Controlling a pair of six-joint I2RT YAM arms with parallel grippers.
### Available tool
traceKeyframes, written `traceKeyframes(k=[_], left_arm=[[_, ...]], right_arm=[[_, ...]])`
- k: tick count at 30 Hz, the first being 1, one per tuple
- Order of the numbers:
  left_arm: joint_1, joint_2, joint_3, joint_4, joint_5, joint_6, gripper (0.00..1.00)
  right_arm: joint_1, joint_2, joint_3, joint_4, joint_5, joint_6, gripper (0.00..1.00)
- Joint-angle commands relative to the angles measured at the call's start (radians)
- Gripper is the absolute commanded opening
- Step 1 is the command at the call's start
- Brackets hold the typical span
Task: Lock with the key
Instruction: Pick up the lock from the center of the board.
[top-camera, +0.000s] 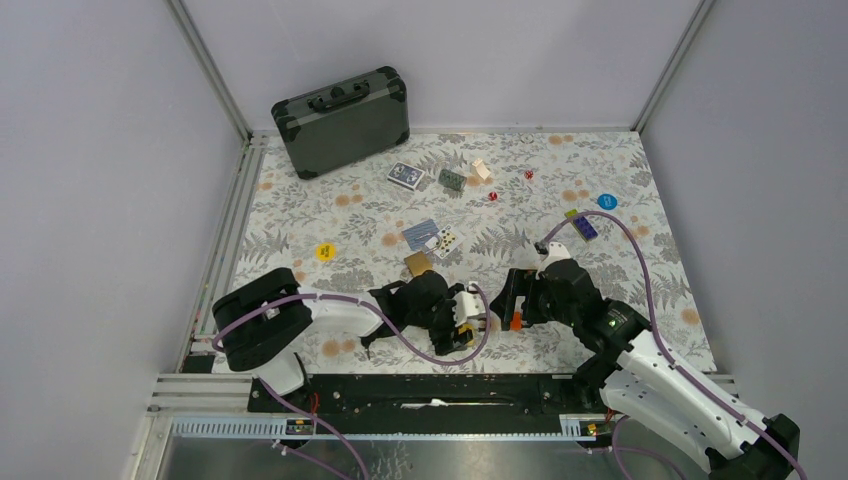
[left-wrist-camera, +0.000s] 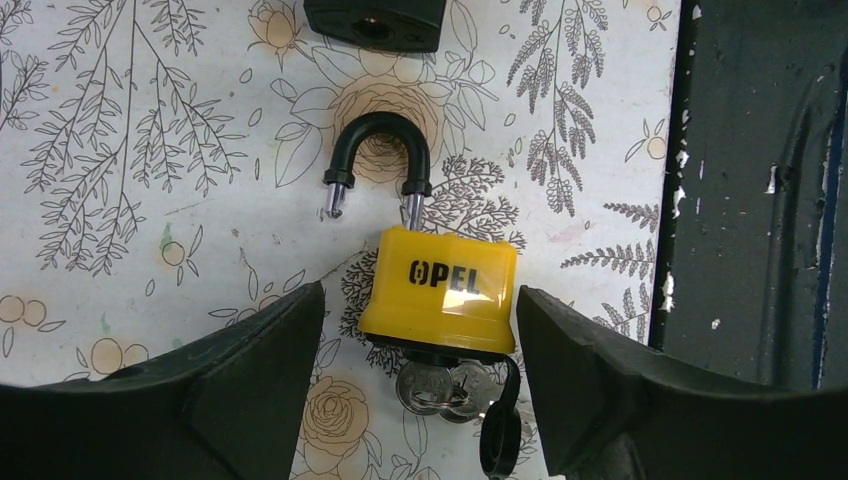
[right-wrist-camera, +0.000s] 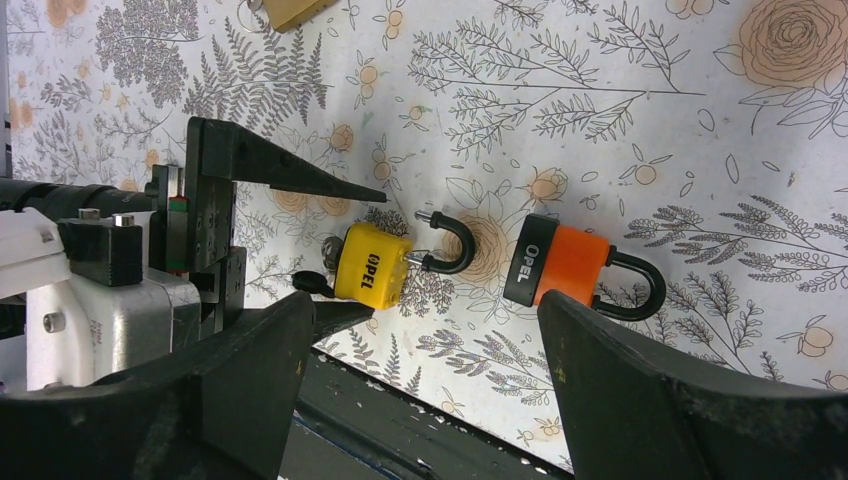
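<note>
The yellow padlock (left-wrist-camera: 440, 290) is laid flat on the floral desk (left-wrist-camera: 150, 150), near its front edge, between the two fingers (left-wrist-camera: 250, 360) of the left claw (left-wrist-camera: 420, 305); this claw is held fairly wide around the lock's body. A strip of desk is seen between one finger and the body; the other finger is set right at the opposite side, and whether it touches cannot be told; nothing is gripped. The black shackle (left-wrist-camera: 380, 140) is raised out of the body, with one leg seated and the free end clear, so the lock is shown unlocked. A bunch of keys (left-wrist-camera: 438, 385) is seen at the base of the body, with a black tab (left-wrist-camera: 498, 435) beside them; whether a key is seated in the keyhole cannot be told.

An orange padlock (right-wrist-camera: 560, 262) is laid just beyond the yellow one's shackle, apart from it; its own shackle appears pushed home. The right claw (right-wrist-camera: 428, 305) is held wide above the desk and nothing is held in it; only the yellow lock is framed between its fingers in the right wrist view.

Farther back, a dark case (top-camera: 342, 120) is stood at the rear left corner; playing cards (top-camera: 406, 175), a blue disc (top-camera: 607, 201) and a yellow disc (top-camera: 325, 251) are scattered over the desk.
</note>
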Motion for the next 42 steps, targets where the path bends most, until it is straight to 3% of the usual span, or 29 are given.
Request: traceKeyframes(k=[1, 8, 12, 14, 16, 18, 19, 24, 28, 32, 35, 42], left_arm=[[-0.001, 0.004, 0.005, 0.035, 0.032, -0.002, 0.75], [-0.001, 0.024, 0.020, 0.037, 0.045, -0.007, 0.69], [-0.005, 0.021, 0.019, 0.037, 0.072, 0.001, 0.56], [-0.007, 0.012, 0.019, 0.033, 0.082, 0.006, 0.45], [-0.010, -0.010, 0.022, 0.019, 0.087, 0.005, 0.28], [-0.009, -0.046, 0.028, -0.001, 0.103, 0.004, 0.03], [-0.009, -0.070, 0.030, -0.015, 0.105, -0.001, 0.00], [-0.010, -0.233, 0.000, -0.033, 0.105, -0.034, 0.00], [-0.011, -0.404, -0.031, -0.052, 0.073, -0.063, 0.00], [-0.011, -0.575, -0.054, -0.099, 0.075, -0.076, 0.00], [-0.013, -0.655, -0.045, -0.183, 0.091, -0.069, 0.00], [-0.027, -0.789, -0.080, -0.261, 0.088, -0.076, 0.00]], right_arm=[[-0.006, -0.013, -0.003, 0.015, -0.014, -0.009, 0.89], [-0.005, -0.019, -0.007, 0.016, -0.013, -0.004, 0.90], [-0.003, -0.023, -0.007, 0.014, -0.008, -0.003, 0.90], [-0.004, -0.025, -0.007, 0.015, -0.007, 0.001, 0.90], [-0.005, -0.032, -0.003, 0.014, -0.015, 0.002, 0.90], [-0.004, -0.045, -0.001, 0.013, -0.021, 0.003, 0.90], [-0.005, -0.053, -0.001, 0.014, -0.022, 0.005, 0.90], [-0.003, -0.106, 0.002, 0.024, -0.007, -0.004, 0.90], [-0.003, -0.139, -0.016, 0.089, -0.099, -0.074, 0.90], [-0.004, -0.167, -0.042, 0.221, -0.259, -0.146, 0.90], [-0.004, -0.186, -0.058, 0.343, -0.272, -0.160, 0.88], [-0.004, -0.008, 0.025, 0.444, -0.349, -0.139, 0.75]])
